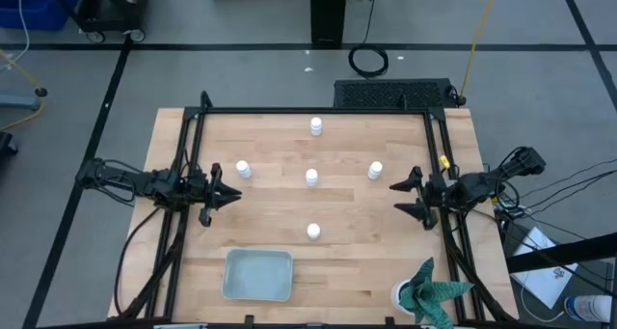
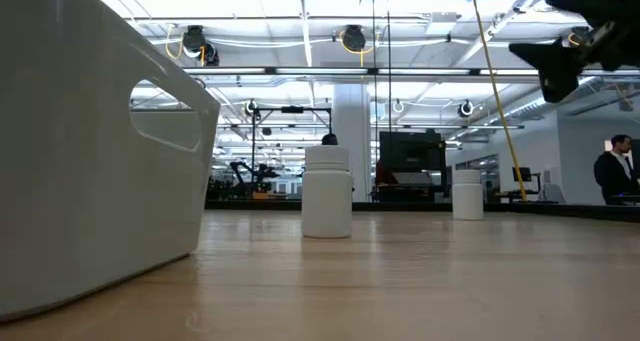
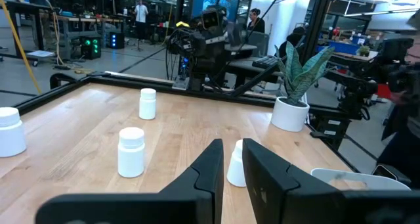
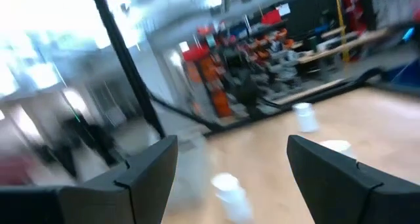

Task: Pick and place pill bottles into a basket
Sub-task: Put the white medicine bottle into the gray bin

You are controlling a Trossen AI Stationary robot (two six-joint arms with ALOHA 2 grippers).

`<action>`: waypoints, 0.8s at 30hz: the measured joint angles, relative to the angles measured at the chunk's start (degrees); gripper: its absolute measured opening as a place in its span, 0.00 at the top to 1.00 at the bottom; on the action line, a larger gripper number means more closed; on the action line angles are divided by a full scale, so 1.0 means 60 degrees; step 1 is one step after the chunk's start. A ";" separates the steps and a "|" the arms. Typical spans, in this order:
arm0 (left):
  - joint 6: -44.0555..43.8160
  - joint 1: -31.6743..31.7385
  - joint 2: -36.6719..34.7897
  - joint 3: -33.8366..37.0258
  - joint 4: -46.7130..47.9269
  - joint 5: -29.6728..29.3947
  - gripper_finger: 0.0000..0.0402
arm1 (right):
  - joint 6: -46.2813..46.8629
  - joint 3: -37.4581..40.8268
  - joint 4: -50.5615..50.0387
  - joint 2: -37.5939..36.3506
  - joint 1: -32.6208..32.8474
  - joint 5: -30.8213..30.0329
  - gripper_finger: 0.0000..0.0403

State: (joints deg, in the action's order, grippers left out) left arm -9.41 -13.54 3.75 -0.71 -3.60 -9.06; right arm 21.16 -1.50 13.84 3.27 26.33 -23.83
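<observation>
Five small white pill bottles stand upright on the wooden table: one at the far middle (image 1: 316, 126), three in a row across the middle (image 1: 243, 170) (image 1: 311, 178) (image 1: 375, 171), and one nearer (image 1: 313, 232). The pale grey-blue basket (image 1: 257, 274) rests flat near the front edge and shows large at the left of the low view (image 2: 90, 151). My left gripper (image 1: 237, 196) hovers at the table's left side with its fingers shut (image 3: 233, 168) and empty. My right gripper (image 1: 398, 198) hovers at the right side, open (image 4: 233, 152) and empty.
A green plant in a white pot (image 1: 429, 295) stands at the near right corner. Black frame rails (image 1: 318, 110) run along the table's far, left and right sides. People (image 2: 612, 171) show in the room beyond.
</observation>
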 joint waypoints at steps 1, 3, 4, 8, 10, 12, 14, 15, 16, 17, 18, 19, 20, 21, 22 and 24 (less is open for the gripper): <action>0.0000 0.0000 -0.0003 0.0000 -0.0004 -0.0003 0.84 | 0.0614 0.0000 0.0217 0.0000 0.0000 -0.0009 0.31; 0.0000 0.0000 0.0000 0.0004 0.0000 0.0000 0.84 | 0.1461 0.0000 0.0686 0.0004 -0.0001 -0.0032 0.31; 0.0000 0.0000 -0.0004 0.0002 -0.0004 0.0000 0.84 | 0.1777 0.0000 0.0981 0.0003 -0.0004 -0.0085 0.31; -0.0007 0.0000 0.0000 0.0002 -0.0004 -0.0250 0.84 | 0.3033 0.0000 0.1876 0.0007 -0.0004 -0.0740 0.31; 0.0021 0.0000 0.0000 0.0004 -0.0004 -0.0510 0.84 | 0.3423 0.0000 0.2581 0.0002 -0.0004 -0.1228 0.31; 0.0353 0.0000 -0.0003 0.0003 -0.0011 -0.0767 0.84 | 0.3678 0.0000 0.3335 0.0004 -0.0004 -0.1896 0.31; 0.0663 0.0004 -0.0001 0.0001 0.0016 -0.1002 0.84 | 0.3725 0.0000 0.3920 -0.0004 -0.0004 -0.2548 0.31; 0.0768 0.0004 0.0000 0.0004 0.0016 -0.1063 0.84 | 0.3619 0.0000 0.3967 -0.0003 -0.0004 -0.2983 0.31; 0.0811 0.0004 0.0000 0.0000 0.0015 -0.1078 0.84 | 0.3461 0.0000 0.3926 0.0002 -0.0011 -0.3303 0.31; 0.0802 0.0004 0.0000 0.0002 0.0015 -0.1077 0.84 | 0.3092 0.0000 0.3848 0.0007 -0.0007 -0.3564 0.31; 0.0776 0.0004 0.0000 0.0004 0.0015 -0.1071 0.84 | 0.2561 0.0000 0.3799 0.0007 -0.0001 -0.4013 0.31; 0.0735 0.0004 0.0000 0.0000 0.0015 -0.1071 0.84 | 0.2201 0.0000 0.3760 0.0007 -0.0004 -0.4321 0.31; 0.0729 0.0004 0.0000 0.0003 0.0015 -0.1071 0.84 | 0.2080 0.0000 0.3763 0.0007 -0.0011 -0.4408 0.31; 0.0732 0.0004 0.0000 0.0004 0.0018 -0.1072 0.84 | 0.2012 0.0000 0.3783 0.0007 -0.0009 -0.4654 0.31; 0.0730 0.0004 0.0000 0.0000 0.0018 -0.1075 0.84 | 0.1781 0.0000 0.3783 0.0007 -0.0040 -0.5121 0.31; 0.0729 0.0004 0.0000 0.0004 0.0022 -0.1073 0.84 | 0.0809 0.0000 0.3798 0.0004 -0.0155 -0.6037 0.31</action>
State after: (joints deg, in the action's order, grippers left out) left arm -5.04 -13.52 3.75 -0.69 -3.46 -15.50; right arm 26.01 -1.50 36.63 3.29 25.40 -60.05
